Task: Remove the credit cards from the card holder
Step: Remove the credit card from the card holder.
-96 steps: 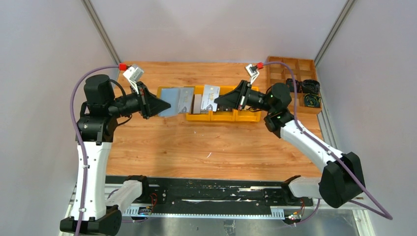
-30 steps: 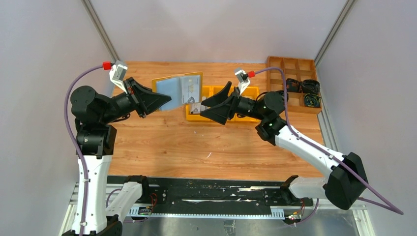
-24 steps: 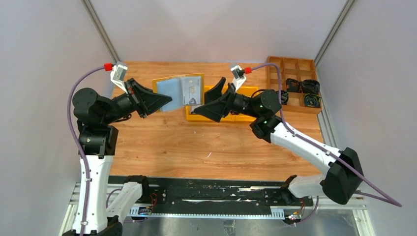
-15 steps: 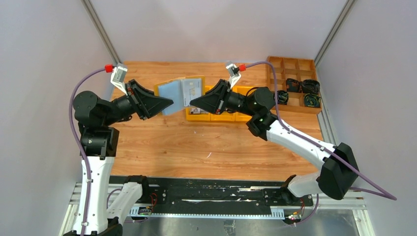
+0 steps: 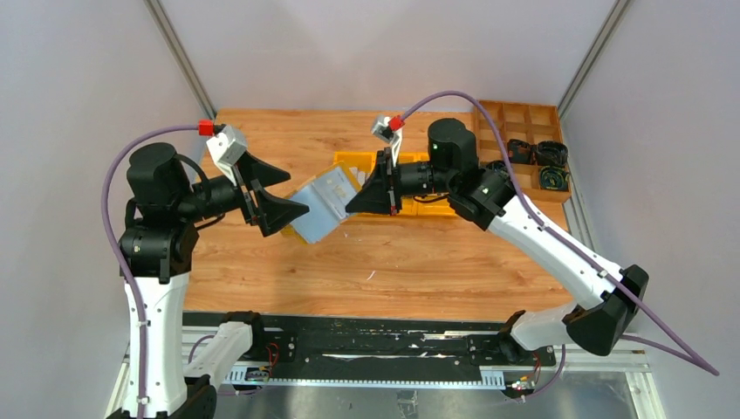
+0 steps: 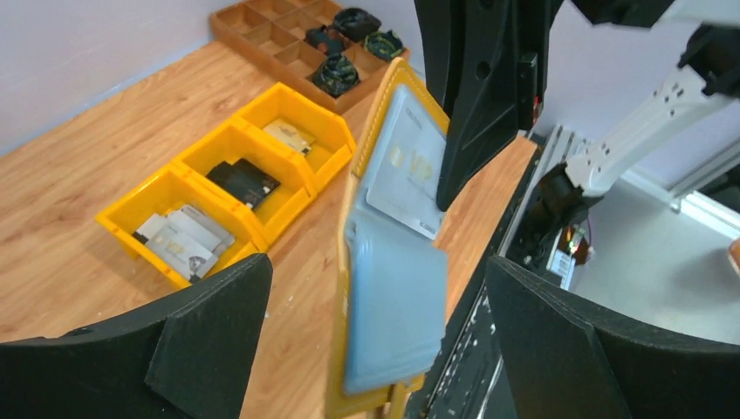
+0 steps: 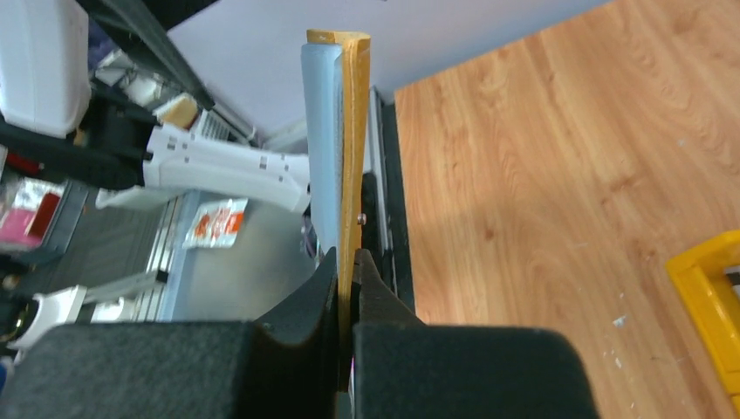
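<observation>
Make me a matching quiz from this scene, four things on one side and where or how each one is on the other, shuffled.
1 left gripper
2 right gripper
3 black block
4 wooden tray

A in the middle yellow bin
B at the table's far right corner
C open
D shut on the holder

Pairs: 1-C, 2-D, 3-A, 4-B

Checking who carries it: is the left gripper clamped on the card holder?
No: the left gripper is open, its fingers standing clear of the card holder on either side.
</observation>
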